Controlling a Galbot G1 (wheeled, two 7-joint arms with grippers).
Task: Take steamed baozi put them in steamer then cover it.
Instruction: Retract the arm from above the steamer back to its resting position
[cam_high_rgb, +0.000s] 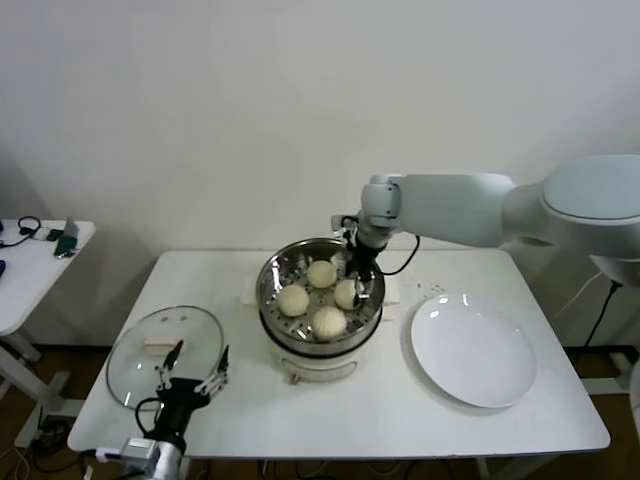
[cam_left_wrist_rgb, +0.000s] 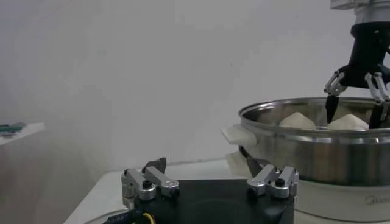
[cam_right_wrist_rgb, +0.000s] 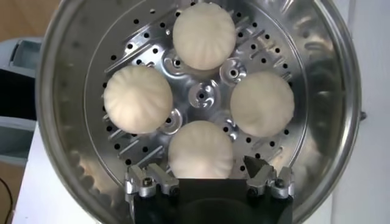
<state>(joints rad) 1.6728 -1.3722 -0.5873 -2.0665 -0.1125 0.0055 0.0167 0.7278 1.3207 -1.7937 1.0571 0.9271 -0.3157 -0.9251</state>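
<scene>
On white table (cam_high_rgb: 400, 420), steamer (cam_high_rgb: 275, 295)

Setting: a robot test room or lab is suggested — not a lived-in kitchen.
Walls: a bare white wall (cam_high_rgb: 200, 120) is seen behind everything, undecorated.
Furniture: a plain white table (cam_high_rgb: 330, 400) is used as the worktop; a second white side table (cam_high_rgb: 30, 270) is placed to the robot's left, with cables and small devices (cam_high_rgb: 55, 238) left on it.
Cooking props: a steamer (cam_high_rgb: 320, 290), a glass lid (cam_high_rgb: 165, 345) and a white plate (cam_high_rgb: 473, 350) are laid out — staged kitchenware only.
Floor: wood-coloured flooring (cam_high_rgb: 50, 400) is glimpsed below.
</scene>
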